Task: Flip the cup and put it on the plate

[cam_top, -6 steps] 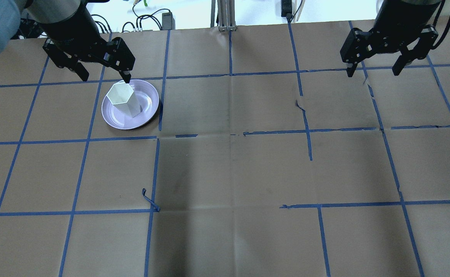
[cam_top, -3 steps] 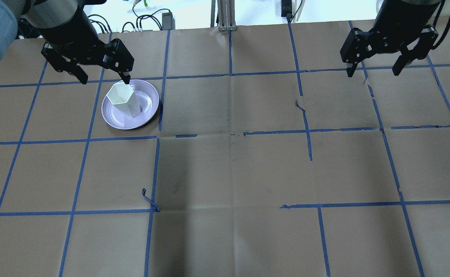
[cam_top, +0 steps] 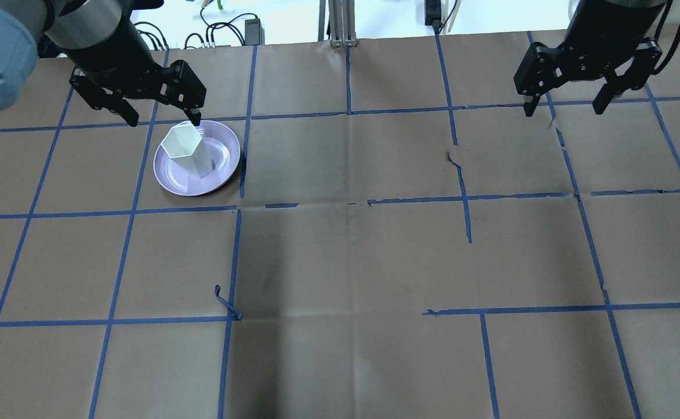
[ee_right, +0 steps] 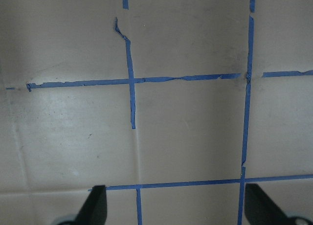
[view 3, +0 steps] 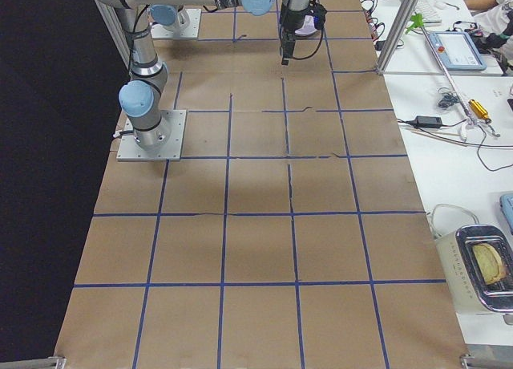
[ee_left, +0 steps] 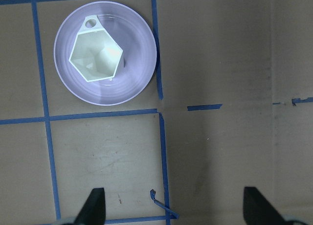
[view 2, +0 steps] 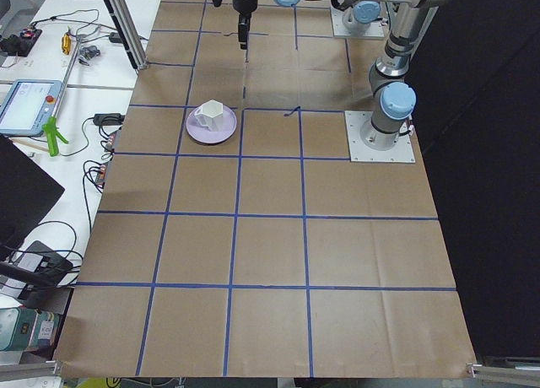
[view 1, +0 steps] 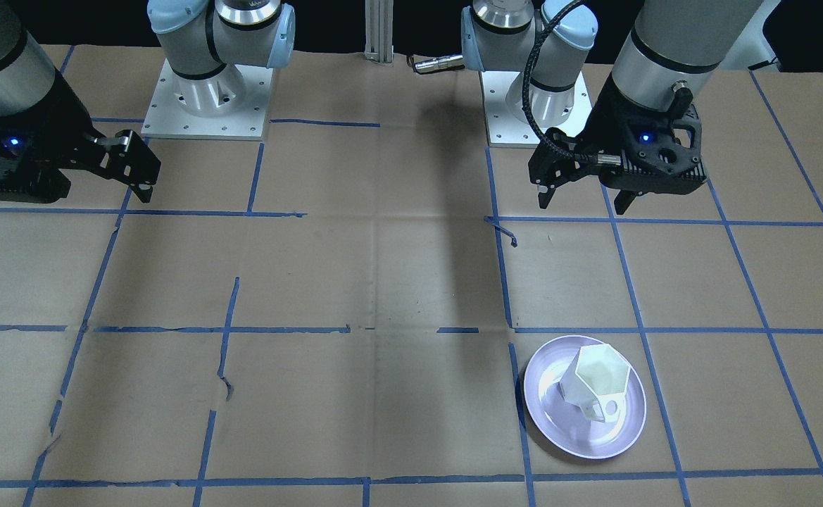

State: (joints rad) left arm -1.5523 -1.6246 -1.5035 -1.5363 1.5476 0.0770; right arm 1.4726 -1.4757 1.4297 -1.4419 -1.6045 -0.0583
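Observation:
The white faceted cup (cam_top: 185, 148) stands upright, mouth up, on the lavender plate (cam_top: 227, 156) at the far left of the table. Its handle points away from the robot. Both also show in the front view, the cup (view 1: 594, 384) on the plate (view 1: 566, 433), and in the left wrist view, the cup (ee_left: 95, 56) on the plate (ee_left: 139, 80). My left gripper (cam_top: 164, 119) is open and empty, raised above the table on the near side of the plate, apart from the cup. My right gripper (cam_top: 562, 110) is open and empty, hovering at the far right.
Brown paper with a blue tape grid covers the table. A loose tape curl (cam_top: 226, 302) and a tear in the paper (cam_top: 453, 157) lie on it. The arm bases (view 1: 203, 98) stand at the robot's edge. Cables and a metal post (cam_top: 340, 23) line the far edge.
My left gripper has barely moved, still open. The cup, plate and right arm have not moved.

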